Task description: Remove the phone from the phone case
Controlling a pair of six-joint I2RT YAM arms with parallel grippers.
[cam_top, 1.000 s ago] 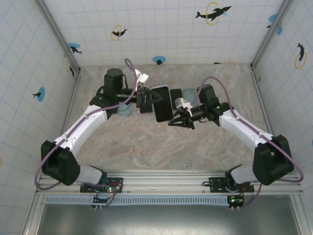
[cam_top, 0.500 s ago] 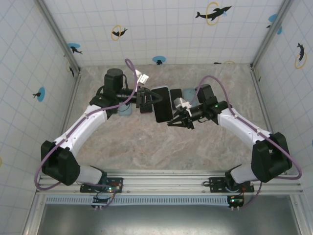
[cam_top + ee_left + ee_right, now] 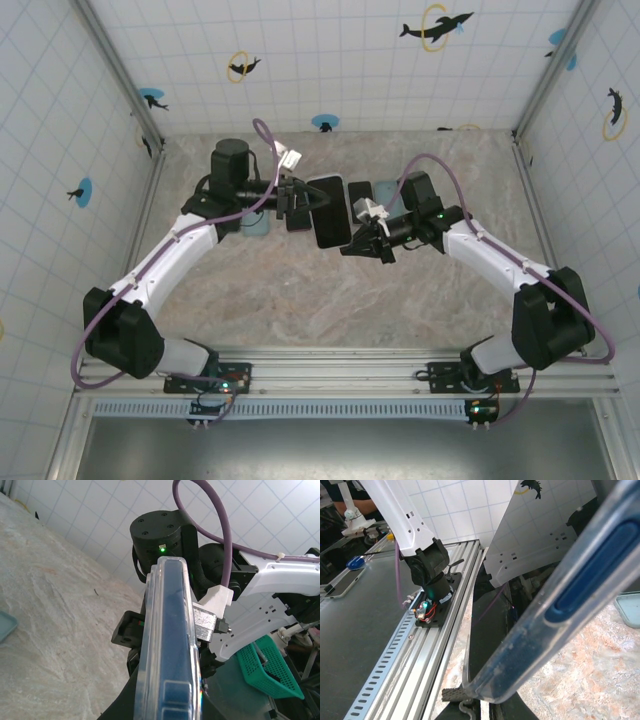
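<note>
you are looking at a job barely begun: the phone (image 3: 330, 212) sits fully inside its clear phone case (image 3: 167, 645), raised off the table between the two arms. the left gripper (image 3: 303, 205) is clamped tight on the cased phone's left side, holding it up. the right gripper (image 3: 354, 248) has its jaws closed at the case's near right corner, apparently pinching the rim. peeling the case away and freeing the phone is all left to do. the overhead view gives you both arms and the phone's dark face. the left wrist view shows the clear rim wrapping the phone edge-on. the right wrist view shows a side button (image 3: 590, 570) cover close up.
</note>
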